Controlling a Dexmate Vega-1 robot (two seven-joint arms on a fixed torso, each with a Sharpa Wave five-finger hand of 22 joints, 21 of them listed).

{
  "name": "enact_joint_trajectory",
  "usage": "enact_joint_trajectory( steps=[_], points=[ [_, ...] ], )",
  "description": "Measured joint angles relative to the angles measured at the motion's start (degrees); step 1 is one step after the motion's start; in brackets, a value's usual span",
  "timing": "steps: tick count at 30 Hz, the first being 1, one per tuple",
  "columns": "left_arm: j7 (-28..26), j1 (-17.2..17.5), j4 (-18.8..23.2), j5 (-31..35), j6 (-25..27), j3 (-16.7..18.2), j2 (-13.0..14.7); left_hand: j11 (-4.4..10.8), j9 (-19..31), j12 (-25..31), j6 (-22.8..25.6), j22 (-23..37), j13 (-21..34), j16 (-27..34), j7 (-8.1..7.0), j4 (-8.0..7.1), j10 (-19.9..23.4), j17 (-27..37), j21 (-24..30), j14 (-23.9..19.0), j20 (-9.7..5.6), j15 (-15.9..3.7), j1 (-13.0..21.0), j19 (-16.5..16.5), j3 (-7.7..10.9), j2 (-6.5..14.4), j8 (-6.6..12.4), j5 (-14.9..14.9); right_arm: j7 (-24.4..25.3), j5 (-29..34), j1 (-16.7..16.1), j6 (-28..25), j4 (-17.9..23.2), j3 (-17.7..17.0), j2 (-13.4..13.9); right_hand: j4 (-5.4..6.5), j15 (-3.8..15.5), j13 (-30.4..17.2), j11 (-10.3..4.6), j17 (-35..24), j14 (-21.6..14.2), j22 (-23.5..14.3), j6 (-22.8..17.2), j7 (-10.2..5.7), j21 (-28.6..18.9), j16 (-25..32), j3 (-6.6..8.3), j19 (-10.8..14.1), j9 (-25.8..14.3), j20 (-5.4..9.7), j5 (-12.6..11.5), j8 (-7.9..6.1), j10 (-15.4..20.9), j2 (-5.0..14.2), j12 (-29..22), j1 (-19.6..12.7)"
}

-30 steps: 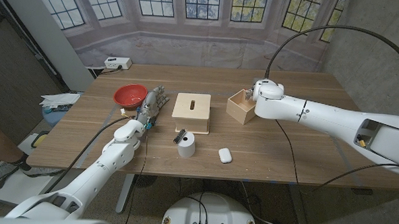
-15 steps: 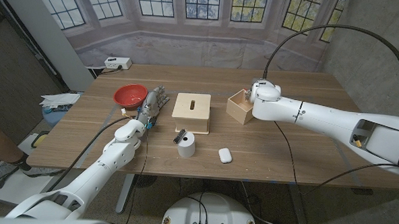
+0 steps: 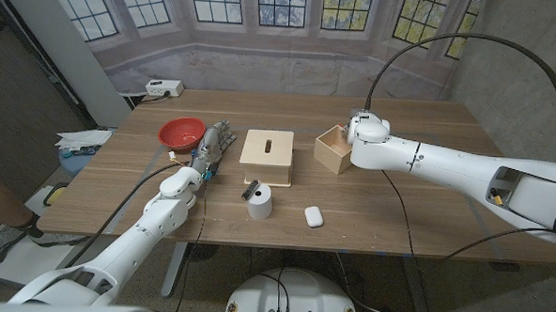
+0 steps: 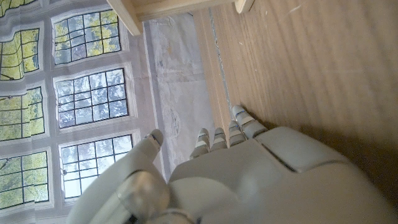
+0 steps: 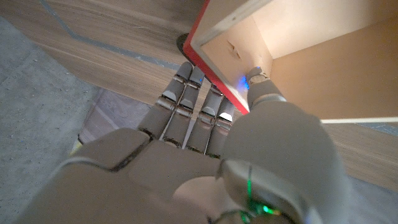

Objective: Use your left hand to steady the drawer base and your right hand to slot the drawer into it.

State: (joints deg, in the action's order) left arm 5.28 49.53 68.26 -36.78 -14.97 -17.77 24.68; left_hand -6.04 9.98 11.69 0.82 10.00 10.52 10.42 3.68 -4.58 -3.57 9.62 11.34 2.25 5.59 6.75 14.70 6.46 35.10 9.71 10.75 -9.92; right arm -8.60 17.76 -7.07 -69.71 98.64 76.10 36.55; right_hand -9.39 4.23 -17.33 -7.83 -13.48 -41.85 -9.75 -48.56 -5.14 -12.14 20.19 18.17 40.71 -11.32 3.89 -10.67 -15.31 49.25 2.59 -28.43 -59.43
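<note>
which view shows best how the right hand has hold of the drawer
The right wrist view: the right hand has its thumb inside the drawer and fingers outside the red front. The head view shows the whole drawer, the grip hidden.

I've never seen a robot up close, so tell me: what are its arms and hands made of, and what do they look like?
Both arms are smooth, rounded white shells with black cables running along them. The left hand and the right hand are grey and jointed like a person's, with segmented fingers. A small green light glows near the right wrist.

The head view looks down over the whole table [image 3: 397, 218]; both wrist views sit close behind their hands, sharing its wood.
</note>
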Motion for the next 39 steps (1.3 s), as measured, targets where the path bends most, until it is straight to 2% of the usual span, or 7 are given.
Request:
enact_joint_trajectory(
  steps=[2, 18, 39],
  points=[
    [-0.07, 0.07, 0.08, 0.02, 0.0, 0.01, 0.0, 0.0, 0.0, 0.0, 0.0, 0.0, 0.0, 0.0, 0.0, -0.02, 0.0, 0.0, 0.0, 0.0, 0.0, 0.0, 0.0, 0.0, 0.01, 0.0, 0.0, 0.0, 0.14, 0.07, -0.11, 0.08, 0.05, 0.0, 0.04, 0.0, 0.08, 0.08, -0.18, 0.0, -0.49, 0.0, -0.5, -0.06, 0.0, 0.0, 0.0, 0.0, 0.02, 0.0, -0.36, -0.38, 0.62, 0.08, -0.18, -0.54],
    [-0.69, 0.49, 0.68, 0.26, 0.21, -0.07, 0.01, 0.0, 0.0, 0.0, 0.0, 0.0, 0.0, 0.0, 0.0, -0.08, -0.01, 0.0, 0.03, 0.0, 0.22, 0.0, 0.0, 0.42, 0.4, 0.0, 0.0, 0.0, 1.13, 0.31, -1.05, 0.74, 0.81, -0.46, 0.78, -0.16, 0.57, 0.75, -1.11, -0.52, -2.41, 0.01, -4.0, -0.73, 0.0, 0.84, -0.18, 1.03, -0.01, 0.22, -0.31, -0.74, 3.73, 0.69, -1.03, -1.75],
    [-0.96, 0.37, 0.71, 0.48, 0.55, -0.46, -0.27, 0.0, 0.0, 0.0, 0.31, 0.01, 0.0, 0.0, -0.31, -0.08, -0.02, 0.0, 0.0, 0.01, 0.21, 0.0, 0.0, 0.42, 0.39, 0.0, 0.0, 0.0, 0.68, -0.61, -1.75, -0.07, 3.04, -1.98, 2.08, -0.31, 0.69, 1.27, -0.94, -0.51, -3.36, 0.01, -5.42, -0.85, 0.0, 1.15, -0.33, 1.02, -0.3, 0.21, 0.11, -1.04, 4.79, 0.9, -0.97, -3.34]
  ],
)
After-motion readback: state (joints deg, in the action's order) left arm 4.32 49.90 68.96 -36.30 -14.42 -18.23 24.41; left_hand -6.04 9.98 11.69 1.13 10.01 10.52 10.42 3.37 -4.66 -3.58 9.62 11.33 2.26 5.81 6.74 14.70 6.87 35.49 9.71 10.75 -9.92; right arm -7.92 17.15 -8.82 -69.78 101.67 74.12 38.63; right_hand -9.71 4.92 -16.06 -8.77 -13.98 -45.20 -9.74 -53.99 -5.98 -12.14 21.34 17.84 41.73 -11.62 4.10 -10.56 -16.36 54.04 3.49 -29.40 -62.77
